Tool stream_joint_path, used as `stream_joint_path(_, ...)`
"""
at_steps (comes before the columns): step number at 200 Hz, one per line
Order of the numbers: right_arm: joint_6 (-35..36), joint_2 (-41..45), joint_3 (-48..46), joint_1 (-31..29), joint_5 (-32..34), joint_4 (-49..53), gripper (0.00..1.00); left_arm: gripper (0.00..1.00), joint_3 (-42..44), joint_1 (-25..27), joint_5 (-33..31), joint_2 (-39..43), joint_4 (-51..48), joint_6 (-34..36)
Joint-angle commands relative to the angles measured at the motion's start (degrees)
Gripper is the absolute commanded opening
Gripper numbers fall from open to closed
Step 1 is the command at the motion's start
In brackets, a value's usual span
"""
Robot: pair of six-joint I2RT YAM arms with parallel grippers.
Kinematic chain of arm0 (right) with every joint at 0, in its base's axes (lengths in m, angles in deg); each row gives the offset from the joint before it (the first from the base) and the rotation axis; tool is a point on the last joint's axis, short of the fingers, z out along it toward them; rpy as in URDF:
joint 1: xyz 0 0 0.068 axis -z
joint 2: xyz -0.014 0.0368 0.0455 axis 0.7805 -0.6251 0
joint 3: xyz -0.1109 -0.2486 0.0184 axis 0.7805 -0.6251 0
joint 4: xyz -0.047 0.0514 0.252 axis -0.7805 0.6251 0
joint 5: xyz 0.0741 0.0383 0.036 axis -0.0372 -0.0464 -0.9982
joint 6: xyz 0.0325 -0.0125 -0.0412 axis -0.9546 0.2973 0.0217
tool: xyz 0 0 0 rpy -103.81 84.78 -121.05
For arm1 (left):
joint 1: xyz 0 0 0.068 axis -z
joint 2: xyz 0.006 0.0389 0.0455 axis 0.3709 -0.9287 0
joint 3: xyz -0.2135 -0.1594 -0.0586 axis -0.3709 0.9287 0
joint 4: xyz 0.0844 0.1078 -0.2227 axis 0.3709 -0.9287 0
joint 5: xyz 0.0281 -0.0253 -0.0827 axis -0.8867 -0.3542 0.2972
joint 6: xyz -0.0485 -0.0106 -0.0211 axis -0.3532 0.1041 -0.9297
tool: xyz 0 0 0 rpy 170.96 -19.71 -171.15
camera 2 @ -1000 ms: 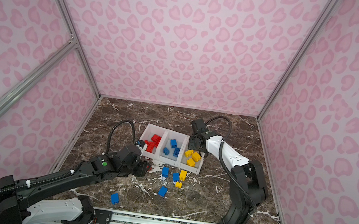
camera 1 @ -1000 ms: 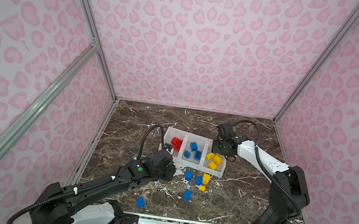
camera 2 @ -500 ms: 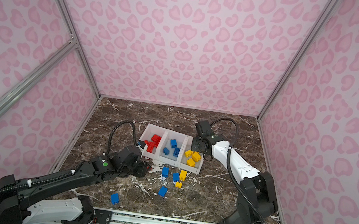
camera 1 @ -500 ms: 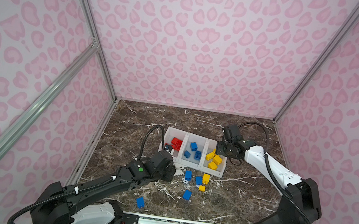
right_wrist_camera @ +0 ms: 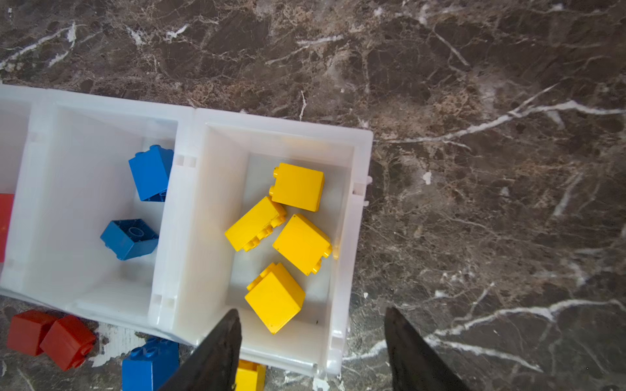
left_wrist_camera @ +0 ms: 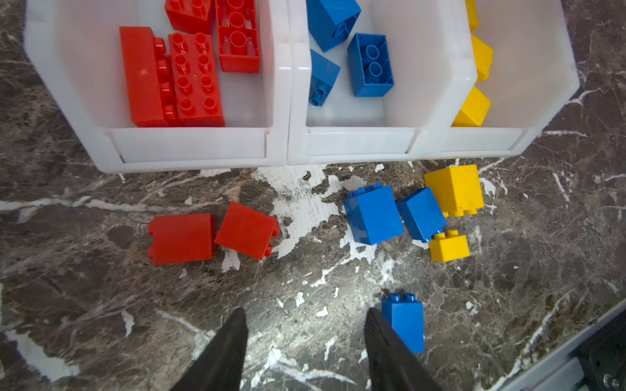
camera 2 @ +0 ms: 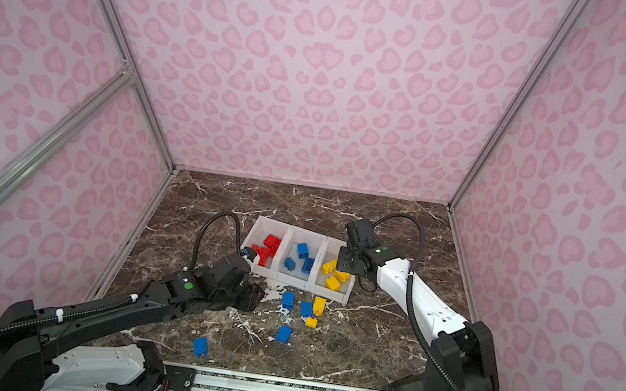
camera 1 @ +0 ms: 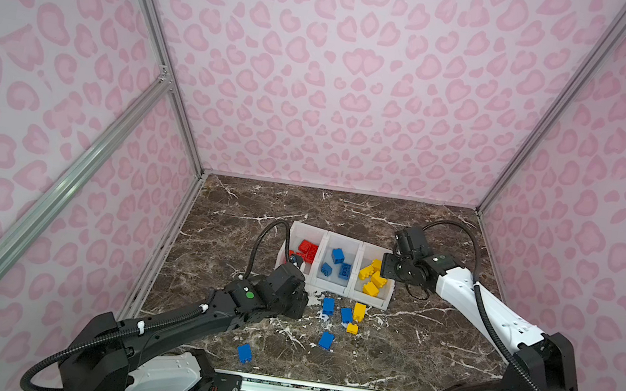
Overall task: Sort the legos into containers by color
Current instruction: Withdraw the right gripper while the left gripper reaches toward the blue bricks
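The legos are partly sorted. In both top views, taking the row of containers (camera 1: 356, 268) as a clock's centre, red pieces sit in the nine o'clock one, the red container (left_wrist_camera: 183, 149). Blue pieces sit in the middle one and yellow in the three o'clock one, the yellow container (right_wrist_camera: 281, 138).

The rest lie loose on the marble table (camera 1: 384, 354) toward six o'clock. A red pair (left_wrist_camera: 183, 238) lies touching just outside the red container. A tight cluster of two blue bricks (left_wrist_camera: 372, 215) and two yellow bricks (left_wrist_camera: 454, 189) lies before the other two containers. A lone blue brick (left_wrist_camera: 404, 321) lies farther out, and a stray blue brick (camera 1: 245, 353) lies well apart at seven o'clock.

The left gripper (left_wrist_camera: 305, 315) hangs near the red pair, jaws spread with nothing between them. The lone blue brick lies well below the fingers and clear of them, though the angle makes it look beside one. The right gripper (right_wrist_camera: 311, 315) hovers at the yellow container's three o'clock edge, jaws spread and empty, one finger above the inside and one above the table.

Because the red pair touch, closing on one could tip the other, or pinch both and drop one short. A straight descent could knock the lone blue brick. The cluster mixes colours, so a grip there may carry a neighbour into the wrong container. A low swing by the right arm could clip the rim and shift the whole row.
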Motion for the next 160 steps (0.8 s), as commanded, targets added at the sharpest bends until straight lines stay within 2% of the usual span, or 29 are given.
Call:
stream_joint_path(1,-0.4,1.4,-1.0,-0.1,0.7,1.3,0.68,0.60,-2.1,0.7,0.7,-2.4,1.3,0.9)
stream_joint_path(60,-1.2,7.0,-5.4,-0.1,1.1,1.9,0.68,0.64,-7.1,4.5,1.6,-11.3,2.4,0.7)
stream_joint_path(101,-2.0,10.4,-8.1,0.1,1.5,2.3,0.68,0.68,-12.1,5.4,2.0,-19.2,2.0,0.7)
stream_joint_path(160,-2.7,12.7,-10.3,0.1,1.4,2.5,0.69,0.68,-19.2,5.8,1.1,-29.4,0.1,-0.4)
